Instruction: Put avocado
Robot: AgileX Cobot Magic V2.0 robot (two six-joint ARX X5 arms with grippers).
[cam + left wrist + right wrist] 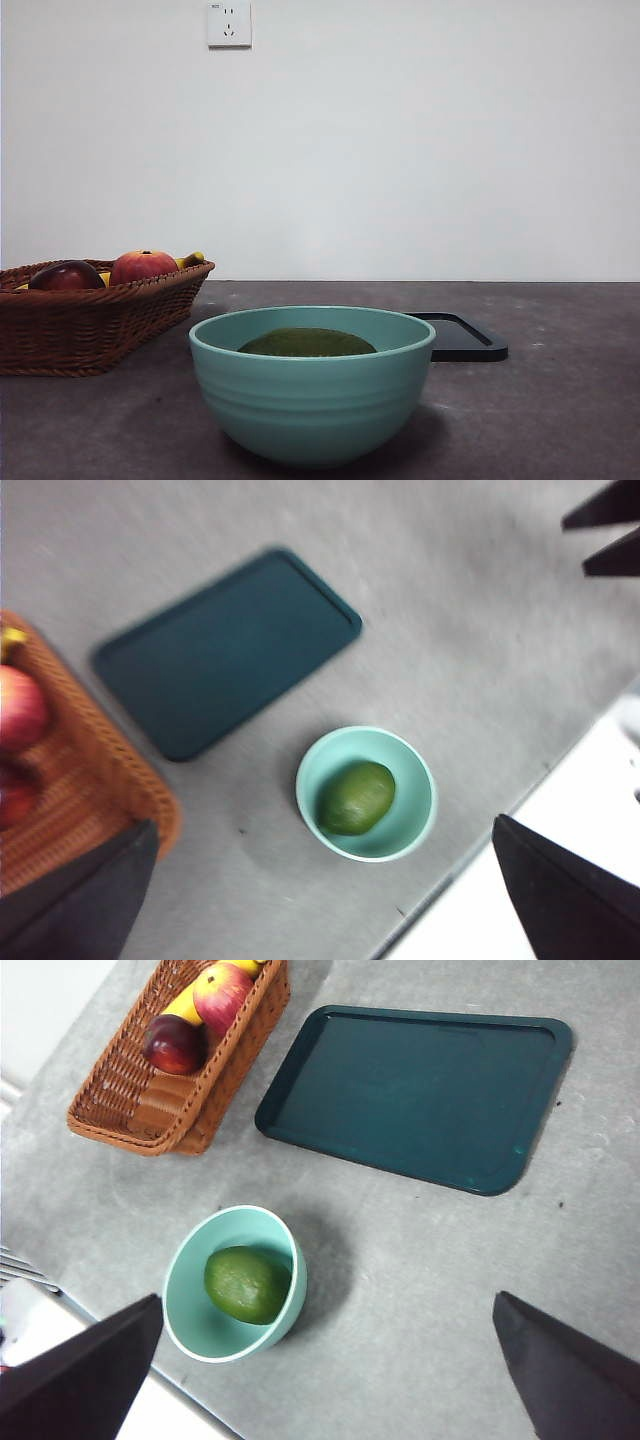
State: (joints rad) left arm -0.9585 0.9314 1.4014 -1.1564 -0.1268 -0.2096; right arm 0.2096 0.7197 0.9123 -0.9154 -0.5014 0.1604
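Observation:
The avocado, dull dark green, lies inside a teal bowl at the table's front middle. It also shows in the left wrist view and the right wrist view, in the bowl. My left gripper is open and empty, high above the bowl. My right gripper is open and empty, also high above the table beside the bowl. Neither arm shows in the front view.
A wicker basket at the left holds a red-orange apple, a dark red-purple fruit and a banana. A dark flat tray lies behind the bowl to the right.

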